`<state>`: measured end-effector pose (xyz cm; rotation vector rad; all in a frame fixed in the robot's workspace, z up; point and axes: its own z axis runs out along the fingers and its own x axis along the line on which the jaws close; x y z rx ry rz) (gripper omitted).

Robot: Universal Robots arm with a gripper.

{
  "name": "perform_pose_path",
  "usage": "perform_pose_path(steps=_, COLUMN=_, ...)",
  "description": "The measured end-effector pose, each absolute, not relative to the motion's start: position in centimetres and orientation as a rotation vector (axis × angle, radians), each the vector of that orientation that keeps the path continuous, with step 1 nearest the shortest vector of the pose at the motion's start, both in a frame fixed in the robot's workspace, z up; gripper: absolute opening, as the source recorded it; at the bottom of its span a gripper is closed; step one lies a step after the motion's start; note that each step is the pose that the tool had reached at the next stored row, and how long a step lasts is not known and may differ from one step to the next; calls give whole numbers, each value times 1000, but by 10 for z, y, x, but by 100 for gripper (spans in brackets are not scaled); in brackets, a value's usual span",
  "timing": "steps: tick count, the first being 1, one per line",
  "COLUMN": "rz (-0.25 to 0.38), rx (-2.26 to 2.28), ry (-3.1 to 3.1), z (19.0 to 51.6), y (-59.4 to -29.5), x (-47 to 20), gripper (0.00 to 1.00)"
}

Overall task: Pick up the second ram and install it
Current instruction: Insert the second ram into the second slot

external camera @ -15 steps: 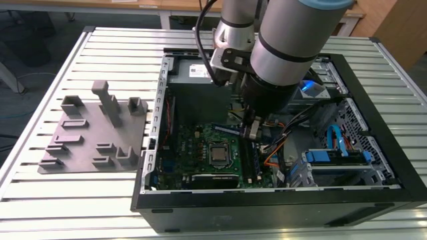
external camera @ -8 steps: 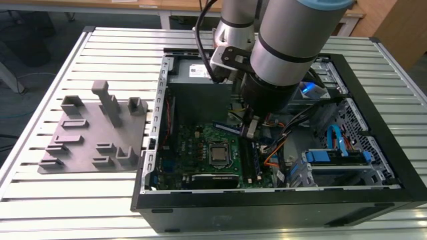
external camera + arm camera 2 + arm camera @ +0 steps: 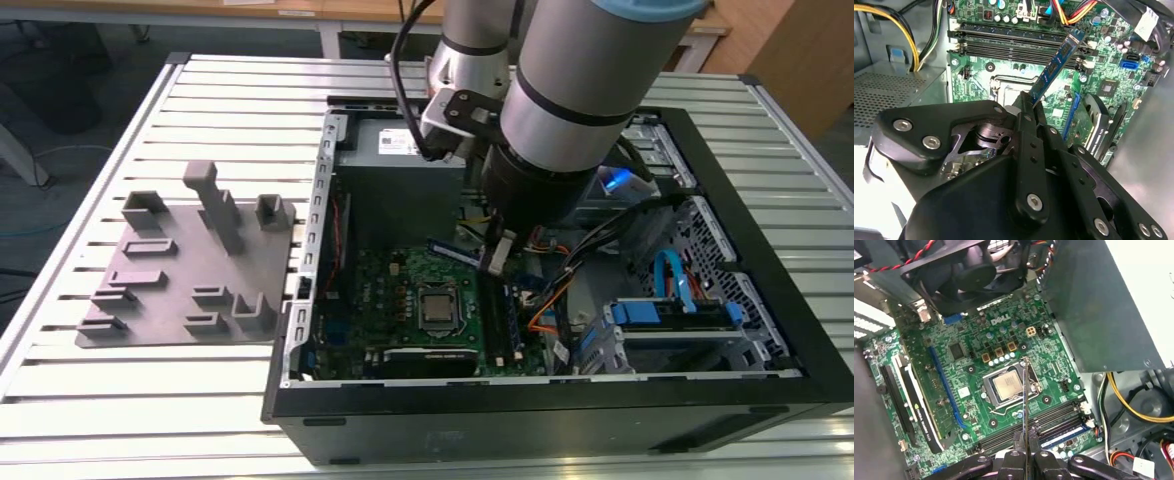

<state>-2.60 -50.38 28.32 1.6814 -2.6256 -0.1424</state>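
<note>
My gripper [image 3: 1030, 100] is shut on the second ram [image 3: 1056, 62], a thin blue-green stick that points out from the fingers over the motherboard [image 3: 1004, 75]. In the first wrist view the ram [image 3: 1024, 395] shows edge-on, held above the processor socket [image 3: 1008, 387], with the gripper [image 3: 1024, 437] closed around its near end. The long black memory sockets [image 3: 1004, 42] lie beneath the stick, and it hangs above them without touching. In the exterior view the ram [image 3: 457, 253] hangs inside the open computer case [image 3: 300, 300], beside the gripper [image 3: 497, 255].
A grey moulded tray [image 3: 187, 262] with upright posts sits on the slatted table at the exterior view's left. Inside the case are the power supply [image 3: 400, 160], a fan [image 3: 964, 275], coloured cables [image 3: 1074, 10], a graphics card [image 3: 919, 405] and blue drive brackets [image 3: 674, 310].
</note>
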Motion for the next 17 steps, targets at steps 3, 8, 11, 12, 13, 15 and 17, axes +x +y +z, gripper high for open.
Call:
perform_pose_path(steps=3, rz=-143, rx=1650, ry=-2647, z=283, y=-504, x=-26, gripper=11)
perform_pose_path(steps=8, rz=-143, rx=1596, ry=-2682, z=283, y=-504, x=-26, gripper=11)
perform_pose_path(steps=11, rz=-144, rx=1563, ry=-2702, z=283, y=-504, x=-26, gripper=11)
perform_pose_path(steps=12, rz=-144, rx=1553, ry=-2709, z=283, y=-504, x=-26, gripper=11)
perform_pose_path(steps=13, rz=-144, rx=1542, ry=-2715, z=283, y=-504, x=-26, gripper=11)
perform_pose_path(steps=15, rz=-144, rx=1521, ry=-2728, z=283, y=-504, x=-26, gripper=11)
perform_pose_path(steps=17, rz=-145, rx=1500, ry=-2740, z=283, y=-504, x=-26, gripper=11)
